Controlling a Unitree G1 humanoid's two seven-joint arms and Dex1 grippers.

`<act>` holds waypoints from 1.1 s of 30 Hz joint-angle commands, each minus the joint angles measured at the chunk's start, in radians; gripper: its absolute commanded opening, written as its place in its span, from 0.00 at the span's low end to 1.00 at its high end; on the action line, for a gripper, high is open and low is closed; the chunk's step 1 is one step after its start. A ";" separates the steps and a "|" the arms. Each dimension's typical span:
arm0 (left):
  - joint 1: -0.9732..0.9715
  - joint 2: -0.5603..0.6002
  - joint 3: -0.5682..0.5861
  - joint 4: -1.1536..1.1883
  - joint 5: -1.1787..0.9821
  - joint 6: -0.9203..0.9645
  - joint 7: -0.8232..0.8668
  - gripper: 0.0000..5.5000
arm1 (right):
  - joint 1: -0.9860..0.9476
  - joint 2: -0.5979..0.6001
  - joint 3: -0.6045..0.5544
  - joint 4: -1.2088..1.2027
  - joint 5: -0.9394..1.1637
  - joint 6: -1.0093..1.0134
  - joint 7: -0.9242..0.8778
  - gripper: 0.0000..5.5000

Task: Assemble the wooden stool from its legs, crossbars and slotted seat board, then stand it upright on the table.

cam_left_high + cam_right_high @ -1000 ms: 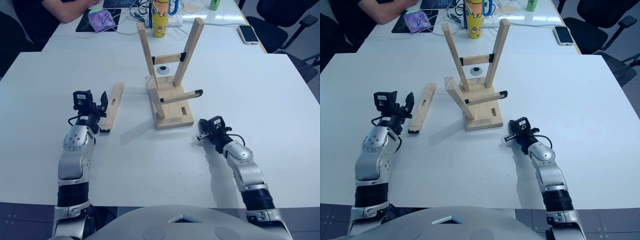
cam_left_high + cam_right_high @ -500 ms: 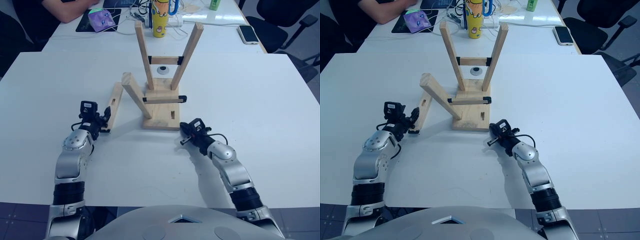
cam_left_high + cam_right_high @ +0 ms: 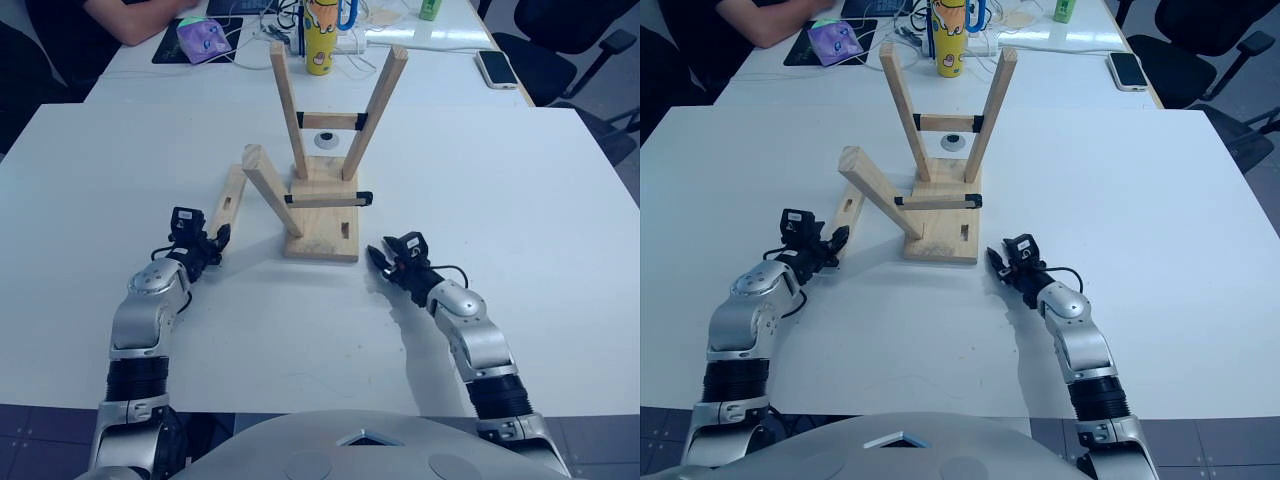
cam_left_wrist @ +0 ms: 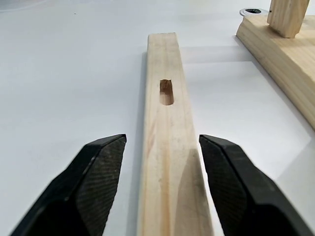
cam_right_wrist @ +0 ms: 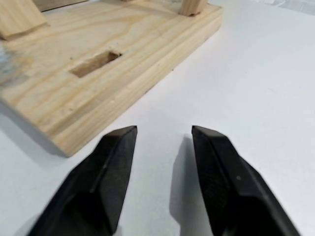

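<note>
The slotted seat board [image 3: 322, 222] lies flat on the white table. Two legs [image 3: 290, 105] stand up from its far end, joined by a crossbar [image 3: 330, 121]. A third leg [image 3: 268, 188] leans out to the left on a second crossbar [image 3: 328, 199]. A loose leg [image 3: 229, 203] with a slot lies flat to the left of the board. My left gripper [image 3: 205, 248] is open at this leg's near end, one finger on each side [image 4: 162, 142]. My right gripper [image 3: 392, 255] is open and empty, just off the board's near right corner [image 5: 98, 93].
A small round disc [image 3: 325, 140] lies behind the stool. On the second table at the back stand a yellow cup [image 3: 322, 35], a phone [image 3: 495, 68] and a purple item [image 3: 205, 38]. Bare table surface lies to the right of the board.
The stool assembly turned a second ago, so its third leg now leans left. My left gripper moved to the loose leg's near end. My right gripper came in toward the board's near corner.
</note>
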 commanded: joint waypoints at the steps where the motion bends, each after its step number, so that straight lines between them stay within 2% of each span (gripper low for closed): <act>1: -0.017 -0.001 -0.011 0.023 -0.003 0.030 -0.009 0.51 | -0.001 0.008 -0.004 0.022 -0.004 0.006 -0.010 0.48; 3: -0.020 0.003 -0.019 0.037 0.009 0.040 -0.007 0.51 | -0.005 0.010 -0.003 0.023 -0.016 0.007 -0.022 0.52; 9: -0.022 0.024 -0.046 0.088 0.048 0.060 0.001 0.51 | -0.014 0.013 -0.040 0.014 0.009 0.003 -0.030 0.52; 13: -0.028 0.009 -0.027 0.094 0.042 0.025 0.008 0.39 | -0.057 0.006 -0.084 0.051 0.006 -0.026 -0.052 0.52; 16: -0.043 -0.006 0.004 0.098 0.045 -0.081 0.030 0.38 | -0.076 0.012 -0.109 0.078 0.018 -0.034 -0.057 0.52; 21: -0.074 -0.074 0.101 0.012 0.007 -0.402 0.089 0.38 | -0.091 0.027 -0.106 0.133 -0.011 -0.137 -0.074 0.52; 24: -0.080 -0.117 0.104 -0.105 -0.097 -0.540 0.010 0.38 | -0.088 0.038 -0.131 0.127 0.079 -0.081 -0.016 0.52; 26: -0.076 -0.127 0.094 -0.190 -0.215 -0.560 -0.079 0.38 | -0.092 0.041 -0.165 0.125 0.144 -0.068 0.016 0.52; 29: -0.113 -0.096 0.107 -0.335 -0.372 -0.501 -0.116 0.38 | -0.117 0.041 -0.219 0.147 0.231 -0.019 0.048 0.52; 33: -0.221 0.017 0.159 -0.457 -0.555 -0.362 -0.108 0.38 | -0.131 0.028 -0.252 0.189 0.238 -0.008 0.031 0.52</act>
